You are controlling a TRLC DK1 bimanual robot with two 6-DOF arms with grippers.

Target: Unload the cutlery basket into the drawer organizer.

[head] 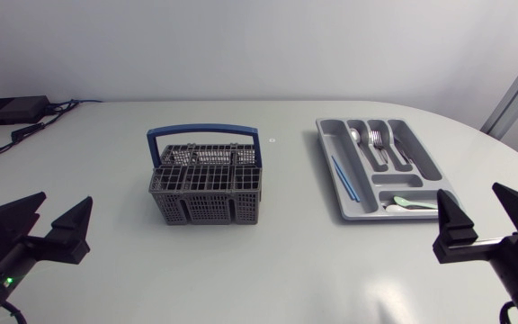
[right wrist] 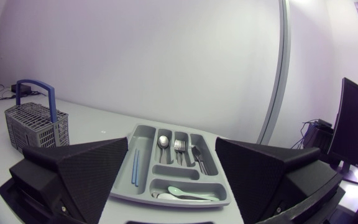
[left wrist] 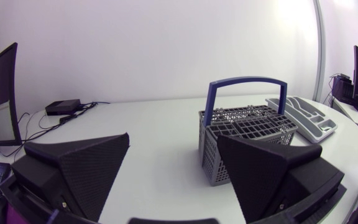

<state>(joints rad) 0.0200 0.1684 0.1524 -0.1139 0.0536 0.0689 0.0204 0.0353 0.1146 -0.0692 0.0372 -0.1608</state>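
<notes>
The grey cutlery basket (head: 207, 184) with a blue handle (head: 204, 133) stands at the table's middle; no cutlery shows in it. To its right lies the grey drawer organizer (head: 380, 166), holding a spoon, forks and a knife in its long slots, two blue sticks (head: 344, 177) in the left slot and a pale green spoon (head: 412, 203) in the front one. My left gripper (head: 54, 222) is open at the near left, the basket (left wrist: 246, 140) ahead of it. My right gripper (head: 481, 216) is open at the near right, the organizer (right wrist: 173, 165) ahead between its fingers.
A black box (head: 12, 110) with cables sits at the far left corner of the white table (head: 277, 261). The basket (right wrist: 36, 124) also shows far off beside the right gripper's finger.
</notes>
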